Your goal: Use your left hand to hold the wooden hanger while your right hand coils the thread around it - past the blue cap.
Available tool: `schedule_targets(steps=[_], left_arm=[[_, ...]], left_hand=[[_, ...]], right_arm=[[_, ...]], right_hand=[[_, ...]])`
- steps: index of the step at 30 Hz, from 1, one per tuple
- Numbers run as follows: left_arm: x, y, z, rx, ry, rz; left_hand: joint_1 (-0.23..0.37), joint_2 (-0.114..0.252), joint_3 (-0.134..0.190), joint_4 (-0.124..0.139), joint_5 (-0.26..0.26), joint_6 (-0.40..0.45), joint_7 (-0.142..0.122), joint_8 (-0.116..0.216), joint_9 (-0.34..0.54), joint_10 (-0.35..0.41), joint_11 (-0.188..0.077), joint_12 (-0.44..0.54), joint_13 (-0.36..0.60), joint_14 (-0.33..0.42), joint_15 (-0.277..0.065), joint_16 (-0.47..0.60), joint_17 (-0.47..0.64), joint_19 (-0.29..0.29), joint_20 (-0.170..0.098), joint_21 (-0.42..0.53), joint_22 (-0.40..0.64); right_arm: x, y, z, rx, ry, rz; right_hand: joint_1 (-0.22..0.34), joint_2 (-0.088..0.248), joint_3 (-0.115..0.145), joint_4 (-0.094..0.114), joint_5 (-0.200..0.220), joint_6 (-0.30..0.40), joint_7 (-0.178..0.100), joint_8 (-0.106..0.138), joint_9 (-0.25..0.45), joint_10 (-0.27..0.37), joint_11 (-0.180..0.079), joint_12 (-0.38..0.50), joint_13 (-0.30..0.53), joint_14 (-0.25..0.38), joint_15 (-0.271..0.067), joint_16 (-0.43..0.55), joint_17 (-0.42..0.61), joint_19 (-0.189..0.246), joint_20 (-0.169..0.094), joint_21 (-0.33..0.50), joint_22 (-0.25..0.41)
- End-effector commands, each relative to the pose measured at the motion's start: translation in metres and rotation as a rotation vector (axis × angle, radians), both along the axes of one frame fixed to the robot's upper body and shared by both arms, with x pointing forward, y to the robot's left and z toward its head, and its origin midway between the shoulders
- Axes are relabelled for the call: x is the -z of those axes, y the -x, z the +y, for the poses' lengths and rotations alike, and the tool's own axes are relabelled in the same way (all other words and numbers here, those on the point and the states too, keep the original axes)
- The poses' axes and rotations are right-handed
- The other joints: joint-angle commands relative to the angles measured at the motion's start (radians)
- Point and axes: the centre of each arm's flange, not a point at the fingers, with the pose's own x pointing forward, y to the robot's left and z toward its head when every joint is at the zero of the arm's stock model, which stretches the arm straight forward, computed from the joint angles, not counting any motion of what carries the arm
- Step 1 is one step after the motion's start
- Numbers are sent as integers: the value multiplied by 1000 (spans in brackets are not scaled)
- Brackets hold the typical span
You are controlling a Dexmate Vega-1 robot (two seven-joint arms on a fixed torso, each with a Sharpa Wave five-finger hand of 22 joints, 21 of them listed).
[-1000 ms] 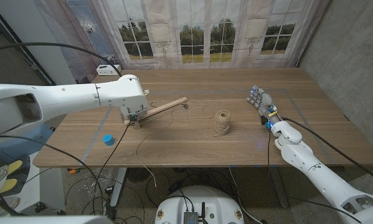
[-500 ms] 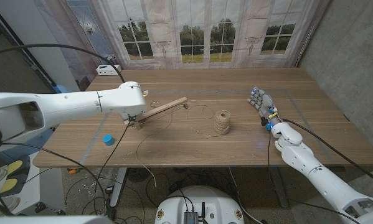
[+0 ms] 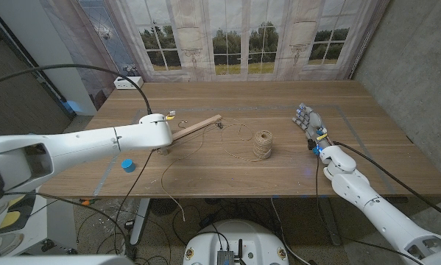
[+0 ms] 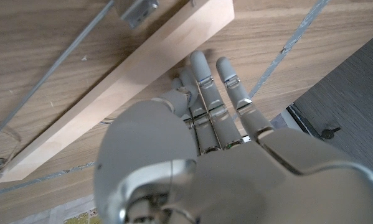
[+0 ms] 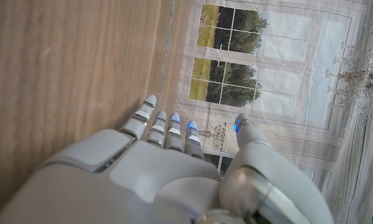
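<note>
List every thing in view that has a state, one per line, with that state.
Hanger: lying on the table, not gripped.
Left hand: fingers partly curled, next to the hanger, holding nothing.
Right hand: open, holding nothing, apart from the spool.
Spool: upright, still mostly wound.
Thread: loose on the table, none coiled on the hanger.
Cap: standing on the table, untouched.

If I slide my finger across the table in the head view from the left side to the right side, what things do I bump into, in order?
Blue cap → left hand → wooden hanger → twine spool → right hand.
</note>
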Motion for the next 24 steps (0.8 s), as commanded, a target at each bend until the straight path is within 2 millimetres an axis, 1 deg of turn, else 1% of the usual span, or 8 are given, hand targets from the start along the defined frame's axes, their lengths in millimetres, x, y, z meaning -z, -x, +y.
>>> schedule_targets(steps=[1, 2, 3, 4, 6, 9, 17, 24], left_arm=[[-6, 0, 1, -4, -55, -4], [-6, 0, 1, -3, -57, -1], [-8, 0, 1, 11, -40, 28], [-9, 0, 0, 15, -38, 44], [-11, 2, -2, 27, -44, 69], [-15, 7, -8, 47, -46, 95], [-31, 23, -23, 112, -46, 86], [-43, 44, -35, 137, -55, 18]], left_hand=[[-27, -27, -31, 27, 4, -75, -9, -41, 3, -54, -3, -18, 46, -80, -31, -75, -44, -76, 24, 19, -6], [-92, -64, -70, 44, 0, -172, -19, -96, -8, -129, -8, -54, 41, -158, -8, -150, -94, -126, 47, 14, -23], [-123, -80, -87, 46, 0, -224, -32, -124, -16, -202, 3, -92, 28, -212, 1, -200, -125, -168, 70, 2, -34], [-161, -105, -112, 48, -2, -252, -32, -136, -24, -245, 3, -120, 16, -274, 20, -250, -152, -196, 86, -6, -43], [-213, -140, -149, 55, -7, -325, -35, -158, -34, -295, 3, -151, 2, -331, 28, -300, -179, -240, 110, -24, -51], [-292, -197, -210, 70, -10, -361, -46, -157, -45, -346, -2, -181, -12, -384, 50, -345, -203, -280, 132, -47, -54], [-340, -235, -254, 71, -6, -413, -60, -162, -54, -381, -1, -202, -24, -414, 64, -372, -218, -302, 149, -65, -54], [-348, -210, -251, 76, -1, -410, -48, -154, -57, -367, 4, -199, -29, -397, 70, -369, -221, -293, 157, -67, -54]], right_arm=[[3, -4, 2, -2, -15, 7], [3, -4, 2, -2, -15, 7], [3, -5, 2, -1, -15, 6], [2, -5, 2, -1, -16, 5], [2, -4, 1, 0, -17, 3], [2, -3, 0, 0, -19, 0], [3, 0, -5, -3, -26, -9], [9, 5, -12, -9, -40, -15]], right_hand=[[-7, -1, 2, 8, 0, 9, 1, 5, 1, 9, 5, 2, 2, 5, 1, 5, 3, 10, -2, 6, 4], [-8, -1, 3, 9, 0, 10, 1, 5, 1, 8, 5, 2, 2, 5, 1, 5, 4, 10, -3, 6, 4], [-8, -1, 3, 8, 0, 10, 1, 5, 1, 8, 4, 2, 2, 5, 1, 5, 3, 11, -2, 7, 4], [-8, 0, 3, 9, 0, 10, 0, 5, 1, 8, 4, 2, 2, 5, 2, 5, 4, 11, -2, 7, 4], [-9, 0, 3, 9, 0, 9, 0, 5, 1, 8, 4, 1, 2, 7, 3, 5, 4, 12, -2, 7, 4], [-9, 0, 4, 10, 0, 10, 0, 5, 1, 8, 4, 1, 3, 7, 3, 5, 4, 13, -2, 7, 4], [-10, 0, 5, 11, 0, 9, 0, 4, 1, 8, 4, 0, 3, 9, 1, 4, 4, 14, -2, 7, 4], [-11, 0, 6, 11, 0, 10, 0, 4, 1, 8, 5, 0, 3, 9, 1, 4, 4, 15, -2, 7, 4]])
